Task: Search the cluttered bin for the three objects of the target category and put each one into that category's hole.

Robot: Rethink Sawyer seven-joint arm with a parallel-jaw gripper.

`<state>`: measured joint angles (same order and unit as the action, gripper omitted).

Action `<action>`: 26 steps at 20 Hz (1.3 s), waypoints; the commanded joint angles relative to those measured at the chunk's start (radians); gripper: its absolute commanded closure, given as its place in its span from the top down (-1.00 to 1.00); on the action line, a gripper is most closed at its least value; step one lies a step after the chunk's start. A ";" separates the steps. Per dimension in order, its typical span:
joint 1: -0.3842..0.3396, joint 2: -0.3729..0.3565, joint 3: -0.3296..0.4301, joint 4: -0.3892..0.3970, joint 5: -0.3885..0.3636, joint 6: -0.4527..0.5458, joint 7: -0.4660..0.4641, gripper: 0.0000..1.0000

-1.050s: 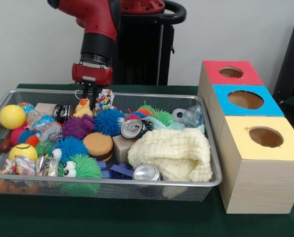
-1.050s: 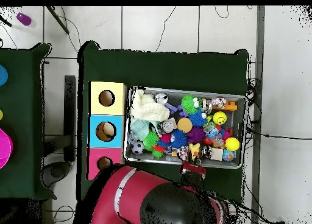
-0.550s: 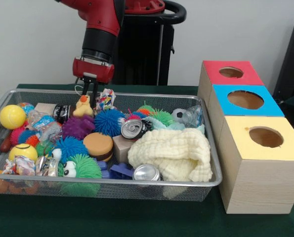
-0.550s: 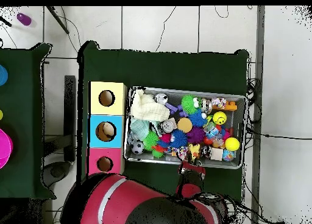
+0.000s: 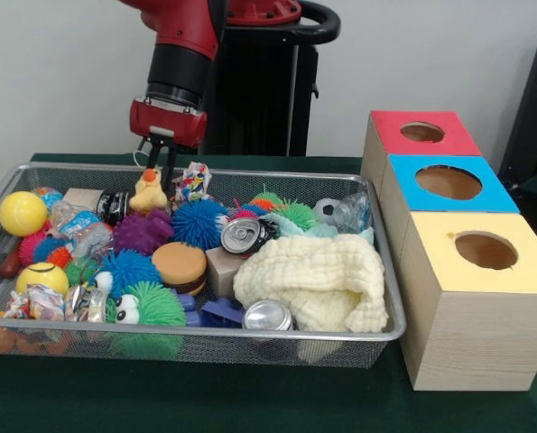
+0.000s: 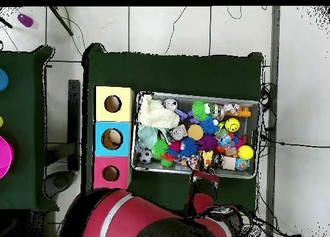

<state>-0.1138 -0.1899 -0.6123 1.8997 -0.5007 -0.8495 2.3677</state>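
Yellow duck (image 5: 147, 193), claw (image 5: 159, 168) above, bin (image 5: 390, 298)

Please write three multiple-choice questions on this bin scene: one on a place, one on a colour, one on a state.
1. Where does the cream knitted cloth lie in the wire bin, in the front view?
A. In the end nearest the boxes
B. In the end farthest from the boxes
C. Outside the bin

2. What colour is the top of the middle box?
A. Red
B. Blue
C. Yellow

3. What is the gripper doing with the rubber duck?
A. Holding it over the yellow box
B. Hanging just above it at the bin's far edge
C. Pressing it under the cloth

Answers: 1 A, the cloth fills the bin's end beside the yellow box. 2 B, blue sits between red and yellow. 3 B, the duck sits right below the gripper's tips.
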 commanded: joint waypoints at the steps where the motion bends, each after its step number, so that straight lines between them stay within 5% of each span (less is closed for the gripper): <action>1: 0.002 -0.003 0.129 -0.057 -0.007 0.065 0.061 -1.00; 17: 0.013 -0.031 0.129 -0.063 -0.050 0.135 0.056 -1.00; 26: 0.037 -0.185 0.156 -0.033 -0.168 0.353 0.080 -1.00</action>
<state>-0.0859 -0.2637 -0.6065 1.9000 -0.5960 -0.6837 2.3677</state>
